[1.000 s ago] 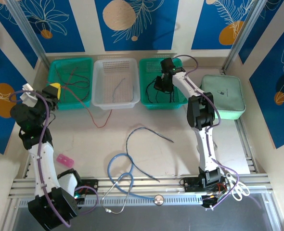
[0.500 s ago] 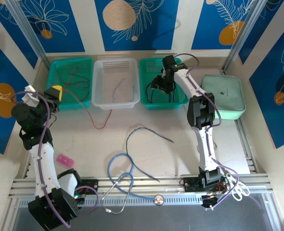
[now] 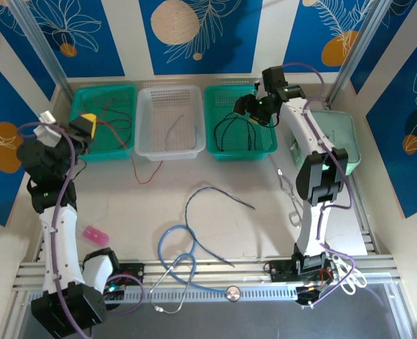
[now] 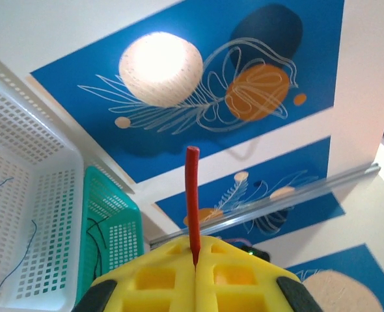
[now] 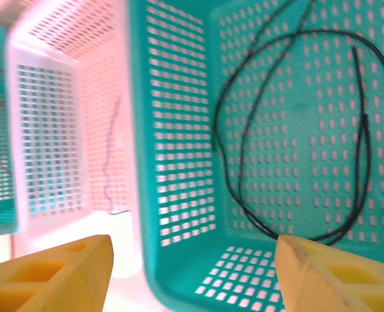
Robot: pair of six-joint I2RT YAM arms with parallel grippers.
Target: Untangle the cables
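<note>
My left gripper [image 3: 87, 126] hangs by the left green basket [image 3: 81, 95], shut on the red cable [image 3: 146, 180], which trails from that basket onto the table. In the left wrist view the red cable's end [image 4: 192, 195] sticks up out of the closed gripper [image 4: 196, 266]. The black cable [image 3: 233, 134] lies coiled in the right green basket [image 3: 215, 95]. My right gripper [image 3: 254, 106] is open above it, holding nothing. In the right wrist view the black cable [image 5: 241, 130] loops beyond the open right gripper [image 5: 192, 273]. A blue-grey cable [image 3: 194, 212] curves across the table's middle; a thin one [image 3: 174, 127] lies in the white basket [image 3: 141, 123].
A light-blue stethoscope [image 3: 169, 244] lies near the front rail. A pink object [image 3: 94, 234] sits at the left front, and a mint pouch [image 3: 336, 145] at the back right. In the right wrist view the white basket [image 5: 49, 130] stands left of the green basket [image 5: 179, 162].
My right gripper has opened, let go of the black cable in the right basket and moved up and to the right. The left gripper has shifted slightly towards the back.
</note>
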